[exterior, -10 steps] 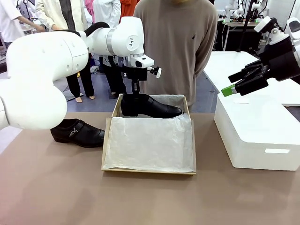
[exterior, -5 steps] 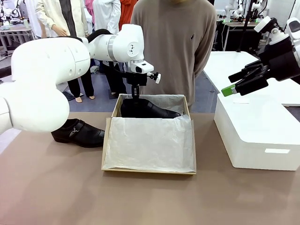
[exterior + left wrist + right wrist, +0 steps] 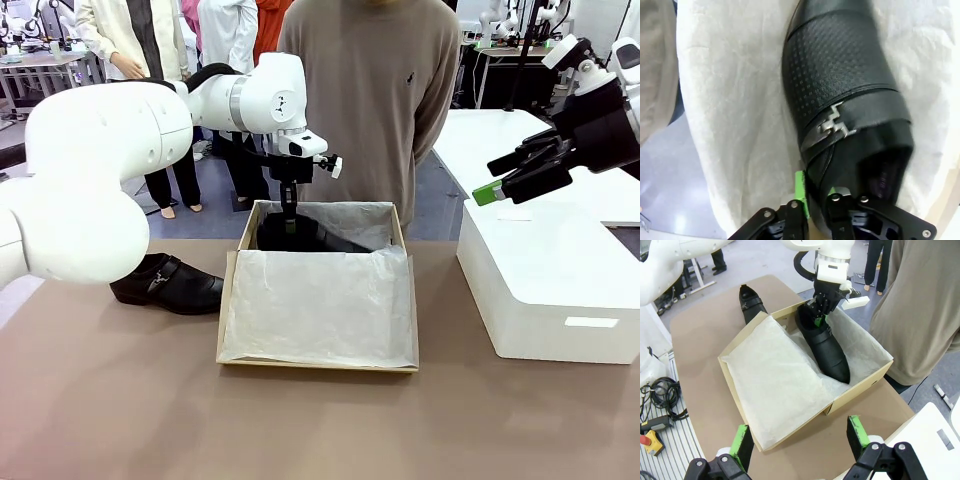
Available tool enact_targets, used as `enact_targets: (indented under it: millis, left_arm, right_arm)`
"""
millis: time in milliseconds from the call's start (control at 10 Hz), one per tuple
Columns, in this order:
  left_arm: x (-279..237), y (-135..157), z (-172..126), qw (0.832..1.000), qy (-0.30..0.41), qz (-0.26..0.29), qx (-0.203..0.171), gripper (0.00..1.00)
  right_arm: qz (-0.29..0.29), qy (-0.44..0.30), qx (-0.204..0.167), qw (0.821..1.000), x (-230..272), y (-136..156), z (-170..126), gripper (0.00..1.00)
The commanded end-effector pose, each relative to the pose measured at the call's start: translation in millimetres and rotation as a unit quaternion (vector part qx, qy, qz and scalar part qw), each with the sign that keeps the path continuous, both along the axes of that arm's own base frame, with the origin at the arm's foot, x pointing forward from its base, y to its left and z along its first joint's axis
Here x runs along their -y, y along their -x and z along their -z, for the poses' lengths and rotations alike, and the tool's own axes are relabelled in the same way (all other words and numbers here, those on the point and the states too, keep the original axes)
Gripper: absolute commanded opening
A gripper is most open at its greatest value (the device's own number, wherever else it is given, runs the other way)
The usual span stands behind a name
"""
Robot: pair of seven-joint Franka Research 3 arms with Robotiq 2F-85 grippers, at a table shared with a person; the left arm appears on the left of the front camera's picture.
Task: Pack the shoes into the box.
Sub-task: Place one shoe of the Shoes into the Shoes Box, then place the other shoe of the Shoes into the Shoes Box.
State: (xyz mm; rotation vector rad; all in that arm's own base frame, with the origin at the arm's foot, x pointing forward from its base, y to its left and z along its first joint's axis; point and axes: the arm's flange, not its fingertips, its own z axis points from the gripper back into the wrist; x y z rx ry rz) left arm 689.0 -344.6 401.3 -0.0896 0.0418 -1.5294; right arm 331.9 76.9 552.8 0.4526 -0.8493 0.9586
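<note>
Brown table [image 3: 320, 430], with a person [image 3: 372, 90] standing at its far side. One shoe [image 3: 300, 236] lies at the back of the box [image 3: 320, 366] on white tissue paper [image 3: 320, 300]. The left hand [image 3: 288, 224] reaches down to its heel, one finger inside the collar and one outside; whether they pinch the leather I cannot tell. The second shoe [image 3: 168, 283] sits on the table just left of the box. The right hand [image 3: 490, 178] hovers, spread wide, above the white block [image 3: 545, 290].
</note>
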Motion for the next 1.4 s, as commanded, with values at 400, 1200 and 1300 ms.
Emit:
enact_targets:
  millis: [400, 1200, 1300]
  left_arm:
    - [-2, 3, -40, 1.0, 0.004, -0.013, 0.0, 1.0]
    - [-5, 9, -48, 1.0, 0.002, -0.003, 0.007, 1.0]
    - [-5, 9, -48, 1.0, 0.002, -0.003, 0.007, 1.0]
  right_arm:
    - [-0.007, -0.006, 0.005, 1.0, 0, -2, 0, 1.0]
    - [-0.007, -0.006, 0.005, 1.0, 0, -2, 0, 1.0]
    - [-0.007, -0.006, 0.005, 1.0, 0, -2, 0, 1.0]
